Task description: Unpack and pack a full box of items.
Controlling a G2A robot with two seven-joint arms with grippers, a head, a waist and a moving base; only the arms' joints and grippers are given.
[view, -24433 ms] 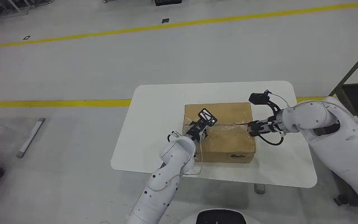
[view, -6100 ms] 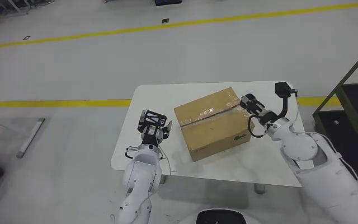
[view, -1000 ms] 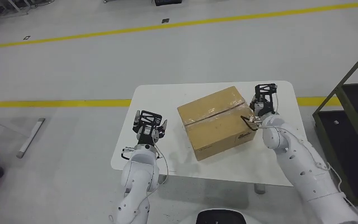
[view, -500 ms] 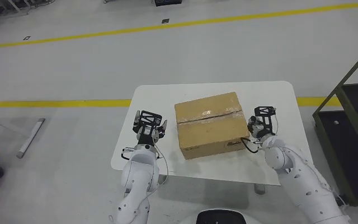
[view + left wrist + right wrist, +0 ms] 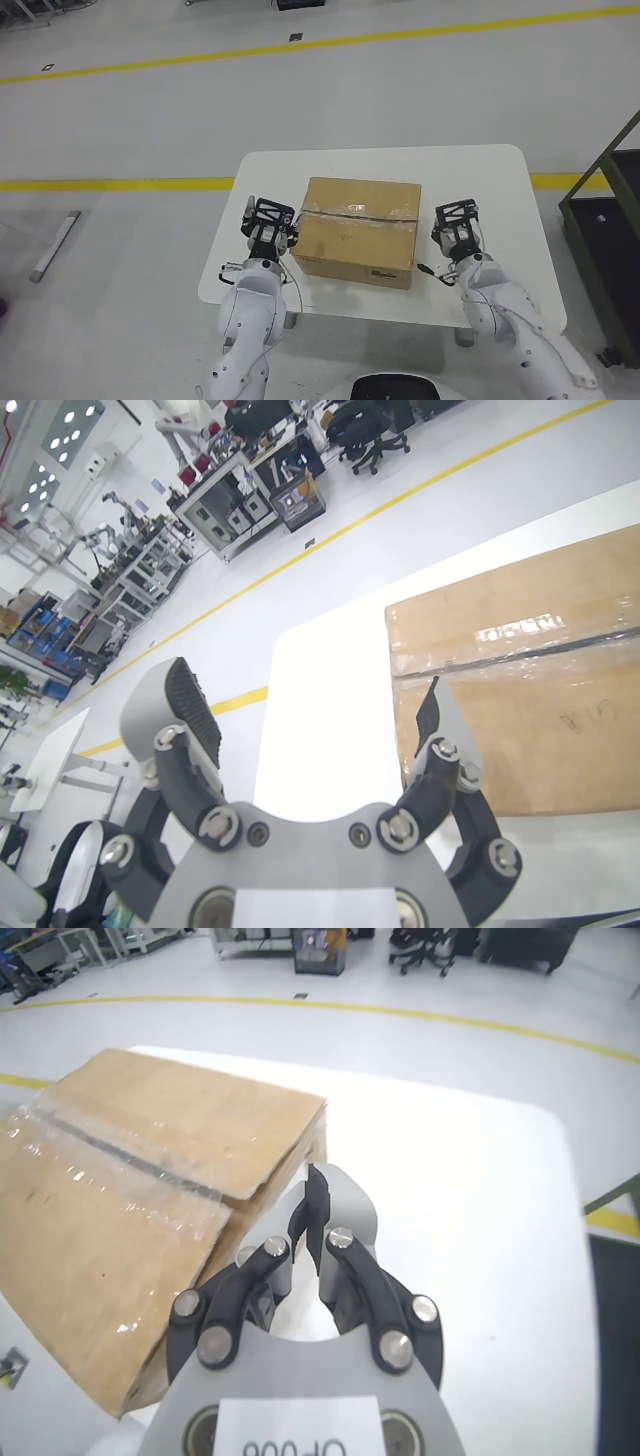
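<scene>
Box (image 5: 358,228) sits just beside the left gripper (image 5: 310,687), which spreads wide and empty. The right gripper (image 5: 311,1200), near the box's opposite side, is pinched closed on nothing.

Bright, even light falls from above; round ceiling lamps (image 5: 64,436) show at the edge of the left wrist view. In the top view the white table (image 5: 480,170) is evenly lit, and the box (image 5: 355,225) is paler on top than on its side facing the robot. In both wrist views the table burns out to flat white, with only a faint grey shadow at the foot of the box. The clear tape (image 5: 515,632) on the box glints with small white highlights. The 2 wrist views bend towards their edges: the yellow floor line (image 5: 400,1013) curves in the right wrist view.
</scene>
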